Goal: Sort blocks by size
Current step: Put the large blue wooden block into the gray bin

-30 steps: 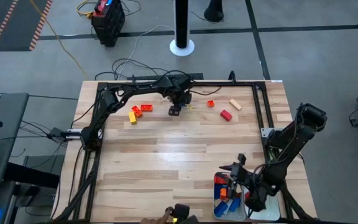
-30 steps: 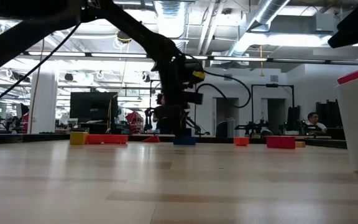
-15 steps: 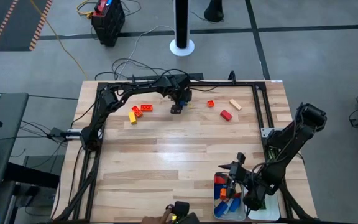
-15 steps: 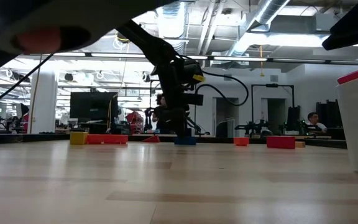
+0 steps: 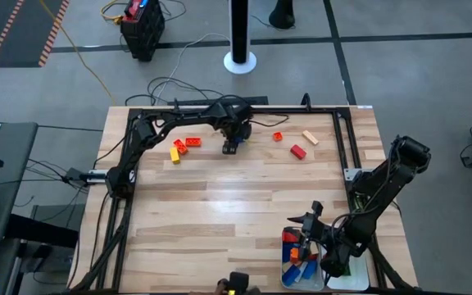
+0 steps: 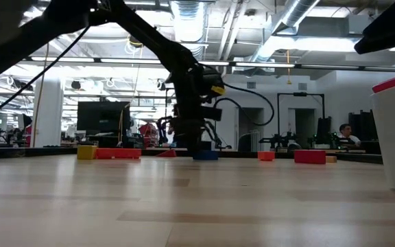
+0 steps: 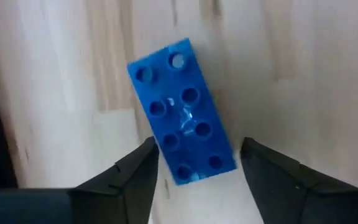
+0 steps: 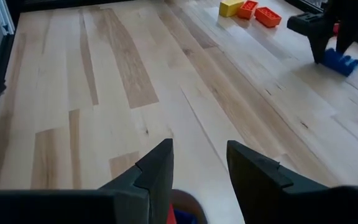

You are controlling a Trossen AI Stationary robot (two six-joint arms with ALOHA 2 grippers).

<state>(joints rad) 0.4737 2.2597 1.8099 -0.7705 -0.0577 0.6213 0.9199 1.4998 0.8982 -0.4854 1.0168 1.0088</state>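
My left gripper (image 5: pixel 230 147) is open near the table's far edge, pointing down over a long blue brick (image 7: pixel 179 106) that lies flat on the table, studs up. Its two fingers (image 7: pixel 138 171) stand on either side of the brick's one end. The brick also shows in the low view (image 6: pixel 205 155) and in the right wrist view (image 8: pixel 341 60). My right gripper (image 5: pixel 305 240) is open and empty at the near right, above a white tray (image 5: pixel 288 281) that holds several blocks.
A yellow (image 5: pixel 174 154), an orange (image 5: pixel 180 147) and a red block (image 5: pixel 193 142) lie left of my left gripper. A small orange (image 5: pixel 278 136), a tan (image 5: pixel 310 137) and a red block (image 5: pixel 298 152) lie to its right. Bare wood fills the table's middle.
A person's hand at the table's near edge has drawn back almost out of the high view. My left gripper has stayed over the blue brick, which has not moved.
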